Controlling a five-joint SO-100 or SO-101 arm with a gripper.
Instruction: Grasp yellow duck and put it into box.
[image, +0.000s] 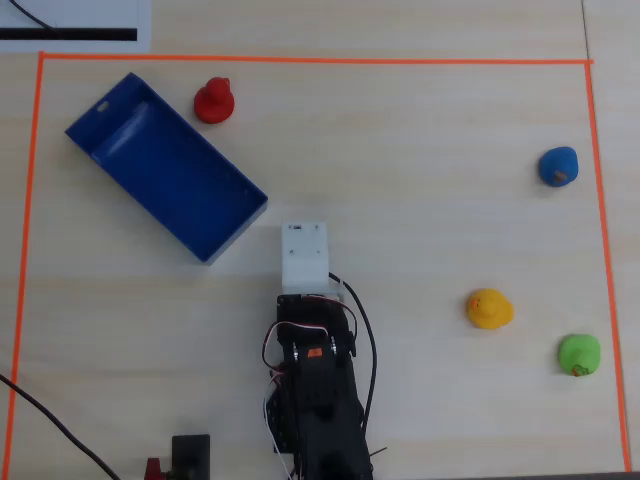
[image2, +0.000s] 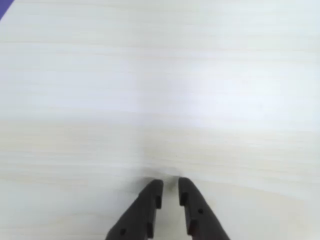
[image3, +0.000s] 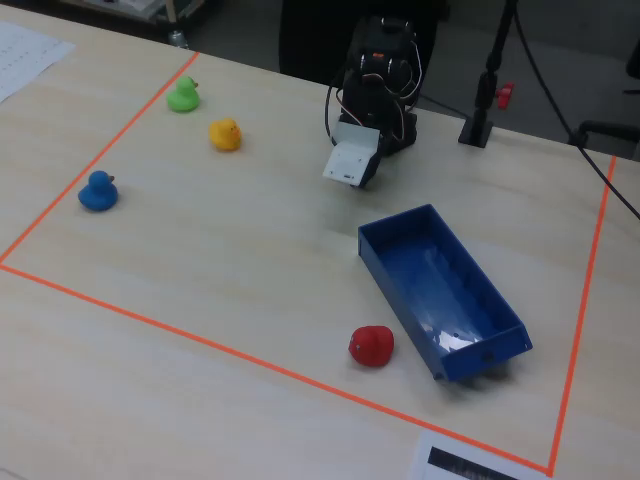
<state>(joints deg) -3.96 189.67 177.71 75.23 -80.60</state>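
The yellow duck (image: 489, 308) stands on the pale wood table at the right of the overhead view, and at the far left in the fixed view (image3: 225, 134). The box (image: 165, 165) is an empty blue tray lying at an angle at the upper left; in the fixed view (image3: 440, 285) it is at the right. My gripper (image2: 170, 182) shows in the wrist view over bare table, its black jaws almost together with nothing between them. In the overhead view it is hidden under the white wrist housing (image: 304, 255), between box and duck, far from both.
A red duck (image: 214, 100) stands just beside the box's far end. A blue duck (image: 558, 166) and a green duck (image: 578, 354) stand near the right border, the green one close to the yellow duck. Orange tape (image: 300, 60) frames the work area.
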